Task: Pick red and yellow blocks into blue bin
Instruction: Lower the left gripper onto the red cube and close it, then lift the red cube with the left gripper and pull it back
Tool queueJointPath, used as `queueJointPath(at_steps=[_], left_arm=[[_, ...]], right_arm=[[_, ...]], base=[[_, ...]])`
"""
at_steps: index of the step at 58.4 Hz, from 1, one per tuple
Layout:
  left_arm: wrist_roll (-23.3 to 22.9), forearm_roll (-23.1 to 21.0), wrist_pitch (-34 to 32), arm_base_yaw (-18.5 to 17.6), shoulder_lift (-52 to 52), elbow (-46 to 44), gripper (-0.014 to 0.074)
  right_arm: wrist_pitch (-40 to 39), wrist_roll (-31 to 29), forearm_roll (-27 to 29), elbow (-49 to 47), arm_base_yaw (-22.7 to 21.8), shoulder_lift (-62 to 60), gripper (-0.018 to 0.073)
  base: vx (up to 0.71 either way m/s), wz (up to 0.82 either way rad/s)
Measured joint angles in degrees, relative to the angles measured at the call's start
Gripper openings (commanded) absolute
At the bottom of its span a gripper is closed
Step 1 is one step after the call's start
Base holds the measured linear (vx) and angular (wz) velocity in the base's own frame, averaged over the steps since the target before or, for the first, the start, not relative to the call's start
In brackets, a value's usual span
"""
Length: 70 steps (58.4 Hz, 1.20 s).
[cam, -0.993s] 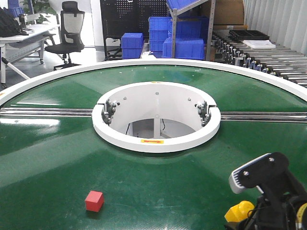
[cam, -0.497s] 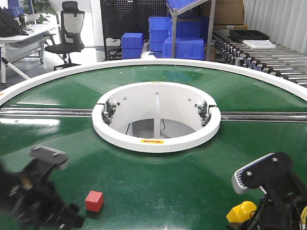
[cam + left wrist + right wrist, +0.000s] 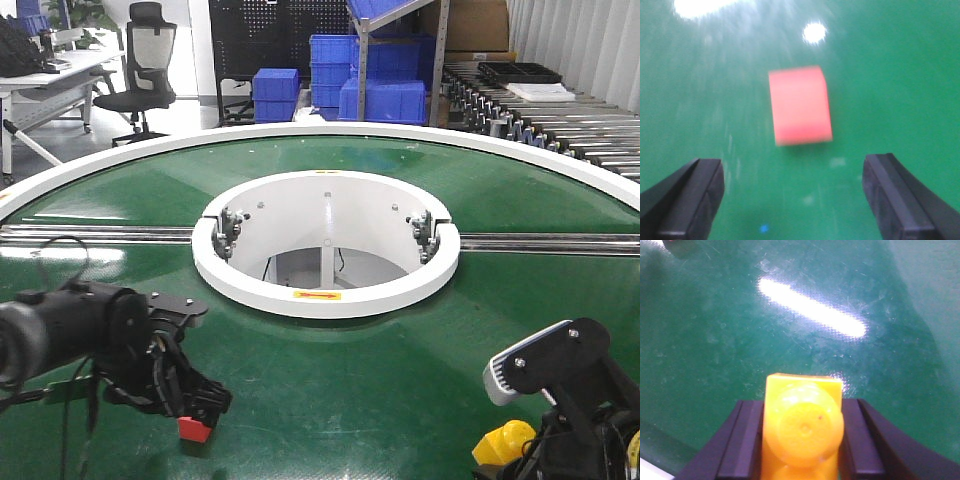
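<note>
Below the right gripper (image 3: 802, 440) and left gripper (image 3: 792, 167) a belt (image 3: 400, 385) is spread. Between the right jaws the brick (image 3: 802, 407) is pinched, apparently clamped so that it can be carried off. Just ahead of the left jaws, held wide apart, presumably for straddling, the cube (image 3: 800, 105) is centred, untouched. No bin is made out nearby.

Industrial workshop, green ring conveyor (image 3: 350, 385), stacked blue crates (image 3: 330, 60), roller conveyor (image 3: 560, 125), office chair (image 3: 145, 60)
</note>
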Motion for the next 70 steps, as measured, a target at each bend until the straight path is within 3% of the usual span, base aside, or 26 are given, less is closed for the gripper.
queueJointPath(at_steps=[20,33,50,63,70], left_arm=[[-0.7,0.1,-1.4,0.0,7.8,-4.7,0.0566],[-0.7,0.2,-2.5,0.0,8.2,-4.8,0.0395],[-0.7,0.1,1.0,0.0,2.2,-4.6,0.0264],[10.6,-8.7,1.4,0.0,-15.4,4.0,0.023],[14.4,-13.3,-0.3,-0.2,-25.4,11.1,0.023]], right_arm=[[0.0,0.0,0.0,0.0,0.0,0.0,0.0225],[0.0,0.0,0.0,0.0,0.0,0.0,0.0225],[0.1,0.0,0.0,0.0,0.0,0.0,0.0225],[0.1,0.0,0.0,0.0,0.0,0.0,0.0225],[0.1,0.0,0.0,0.0,0.0,0.0,0.0225]], base=[[0.0,0.0],[0.0,0.0],[0.0,0.0],[0.0,0.0],[0.0,0.0]])
